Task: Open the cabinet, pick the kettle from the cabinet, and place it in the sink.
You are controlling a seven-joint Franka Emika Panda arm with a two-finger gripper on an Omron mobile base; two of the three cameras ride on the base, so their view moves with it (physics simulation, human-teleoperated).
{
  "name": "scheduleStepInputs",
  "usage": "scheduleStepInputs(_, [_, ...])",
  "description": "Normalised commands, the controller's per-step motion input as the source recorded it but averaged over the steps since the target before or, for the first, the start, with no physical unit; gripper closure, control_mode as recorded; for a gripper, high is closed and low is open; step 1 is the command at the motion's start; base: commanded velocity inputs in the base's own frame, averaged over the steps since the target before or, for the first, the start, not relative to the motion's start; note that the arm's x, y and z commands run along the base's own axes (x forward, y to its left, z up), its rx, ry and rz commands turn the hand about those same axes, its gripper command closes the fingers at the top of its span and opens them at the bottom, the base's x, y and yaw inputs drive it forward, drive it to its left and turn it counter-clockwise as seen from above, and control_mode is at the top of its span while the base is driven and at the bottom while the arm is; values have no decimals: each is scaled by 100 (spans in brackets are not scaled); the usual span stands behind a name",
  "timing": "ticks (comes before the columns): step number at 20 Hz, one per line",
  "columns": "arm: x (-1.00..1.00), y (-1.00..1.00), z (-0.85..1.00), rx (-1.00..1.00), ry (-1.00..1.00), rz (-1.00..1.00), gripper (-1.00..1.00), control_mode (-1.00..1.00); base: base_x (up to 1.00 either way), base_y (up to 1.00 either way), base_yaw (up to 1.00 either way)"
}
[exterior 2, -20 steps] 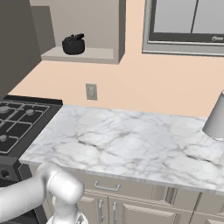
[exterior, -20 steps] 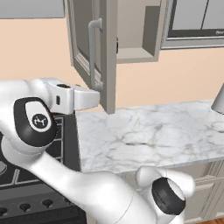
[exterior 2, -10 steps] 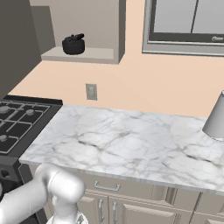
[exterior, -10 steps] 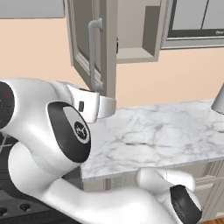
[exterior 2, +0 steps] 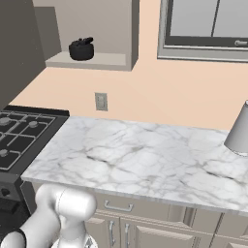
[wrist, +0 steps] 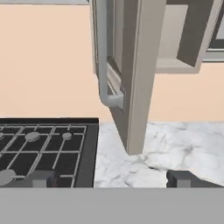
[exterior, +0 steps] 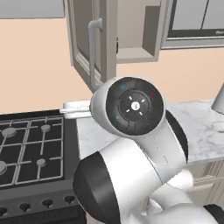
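Kettle (exterior 2: 81,49): one, seated on the open cabinet (exterior 2: 92,59) shelf, upright.
Handling: judged rigid, smooth, light if empty; best taken by the arched handle on top.
Cabinet door (wrist: 135,74): swung open, bar handle (wrist: 103,57) untouched.
End effector (wrist: 109,178): released, fingers spread wide, nothing grasped, above the bench (exterior 2: 145,160).
Count: one kettle, one stove (exterior: 30,148).

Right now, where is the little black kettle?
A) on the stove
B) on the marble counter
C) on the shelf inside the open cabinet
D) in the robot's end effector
C: in the right base view the kettle sits on the bottom shelf of the open cabinet, above the counter.
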Motion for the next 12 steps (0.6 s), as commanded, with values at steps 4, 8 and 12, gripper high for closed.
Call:
scheduleStepInputs(4, [-17,-52,-7,0,5,32,-100,-100,0,0,0])
scheduleStepInputs(8, [-6,-59,-2,0,9,17,-100,-100,0,0,0])
scheduleStepInputs(12, [-4,-62,-1,0,13,9,-100,-100,0,0,0])
